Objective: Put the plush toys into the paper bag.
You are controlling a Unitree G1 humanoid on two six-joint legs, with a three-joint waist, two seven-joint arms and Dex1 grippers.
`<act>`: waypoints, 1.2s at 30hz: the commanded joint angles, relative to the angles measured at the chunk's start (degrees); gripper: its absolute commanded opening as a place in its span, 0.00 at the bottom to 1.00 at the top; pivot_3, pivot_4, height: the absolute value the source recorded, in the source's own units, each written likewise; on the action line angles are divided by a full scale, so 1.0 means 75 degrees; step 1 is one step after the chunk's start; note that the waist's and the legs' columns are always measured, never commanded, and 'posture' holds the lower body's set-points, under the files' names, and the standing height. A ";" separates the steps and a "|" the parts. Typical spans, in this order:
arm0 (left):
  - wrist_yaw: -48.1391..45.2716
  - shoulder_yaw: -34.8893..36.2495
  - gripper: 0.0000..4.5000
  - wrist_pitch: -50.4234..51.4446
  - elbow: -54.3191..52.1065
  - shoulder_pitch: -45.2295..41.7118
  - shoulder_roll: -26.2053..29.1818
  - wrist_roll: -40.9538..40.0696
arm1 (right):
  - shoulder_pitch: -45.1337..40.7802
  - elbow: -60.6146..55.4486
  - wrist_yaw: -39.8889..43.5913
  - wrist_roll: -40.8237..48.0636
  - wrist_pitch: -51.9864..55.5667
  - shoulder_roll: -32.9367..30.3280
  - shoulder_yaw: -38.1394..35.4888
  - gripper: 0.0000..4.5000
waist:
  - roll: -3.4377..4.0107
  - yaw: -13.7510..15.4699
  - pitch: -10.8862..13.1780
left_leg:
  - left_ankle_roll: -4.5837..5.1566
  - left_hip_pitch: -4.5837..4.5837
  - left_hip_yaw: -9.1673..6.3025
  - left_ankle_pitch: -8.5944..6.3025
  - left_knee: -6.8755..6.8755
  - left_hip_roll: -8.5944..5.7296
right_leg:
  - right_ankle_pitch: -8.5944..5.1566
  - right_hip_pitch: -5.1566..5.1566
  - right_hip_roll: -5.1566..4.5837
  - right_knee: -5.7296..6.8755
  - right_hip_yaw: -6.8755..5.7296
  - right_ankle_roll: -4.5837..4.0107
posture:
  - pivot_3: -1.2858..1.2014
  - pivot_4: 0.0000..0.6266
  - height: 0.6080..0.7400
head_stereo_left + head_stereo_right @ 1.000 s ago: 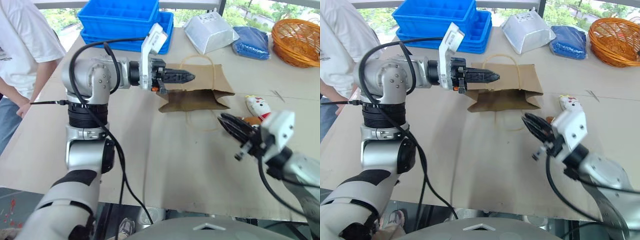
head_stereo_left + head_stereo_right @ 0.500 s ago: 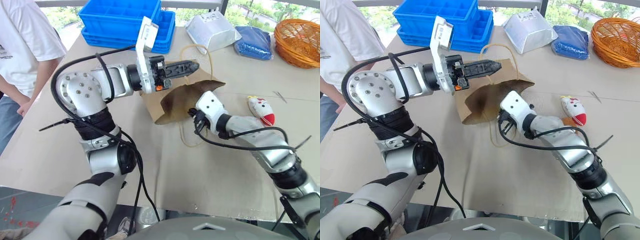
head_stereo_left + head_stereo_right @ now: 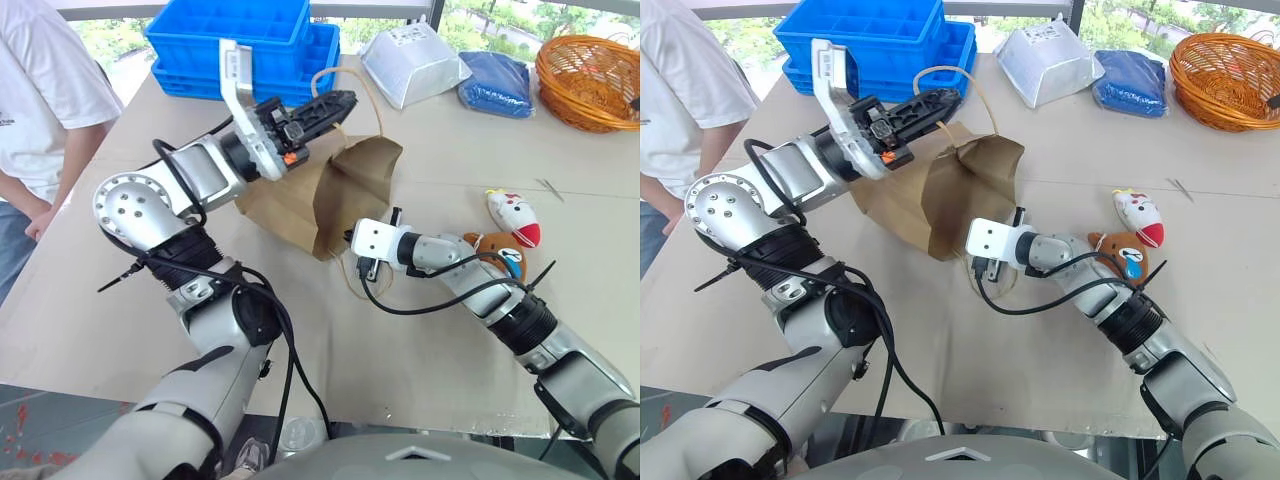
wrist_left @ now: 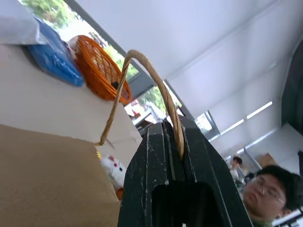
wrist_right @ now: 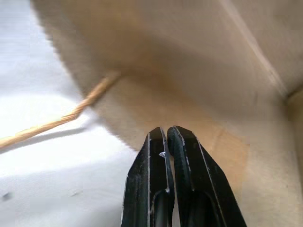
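My left fingers (image 3: pixel 335 101) sit above the paper bag (image 3: pixel 310 190), its handle (image 4: pixel 142 85) between them. My right fingers (image 5: pixel 165 156) lie at the bag's mouth on the tabletop (image 3: pixel 420 350). Both plush toys (image 3: pixel 505 235) rest to their right.

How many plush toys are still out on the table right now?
2. The white plush toy lies on the table right of the paper bag; the brown plush toy sits just in front of it, partly behind the right arm. The bag's inside isn't fully visible.
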 commanded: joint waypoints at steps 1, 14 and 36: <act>0.0267 -0.0240 0.00 0.0013 -0.0491 0.0526 0.0428 -0.1041 | 0.0218 0.0022 0.0323 -0.0194 0.0035 -0.0134 -0.0198 0.01 | 0.0000 -0.0012 0.0000 | -0.0001 0.0005 0.0000 0.0000 -0.0001 0.0000 | 0.0000 0.0003 -0.0001 0.0001 0.0000 0.0000 | 0.52 0.24 1.00; 0.0778 -0.1659 0.00 -0.1757 -0.1611 0.2738 0.1740 -0.3186 | 0.1104 -0.2224 0.0854 0.2077 0.1091 0.0375 -0.2327 0.01 | 0.0000 0.0043 0.0001 | -0.0013 0.0049 -0.0009 0.0006 -0.0015 -0.0004 | 0.0000 0.0049 -0.0011 -0.0002 -0.0007 -0.0003 | 0.52 0.24 1.00; -0.0370 -0.3327 0.00 -0.3744 -0.2558 0.3773 0.2739 -0.2891 | 0.4112 -0.4752 -0.0126 0.3043 0.6393 -0.3577 -0.5205 0.70 | -0.0014 0.0205 0.0000 | 0.0000 0.0056 -0.0013 0.0002 -0.0030 -0.0009 | -0.0006 0.0058 0.0000 -0.0022 0.0004 -0.0012 | 0.52 0.24 1.00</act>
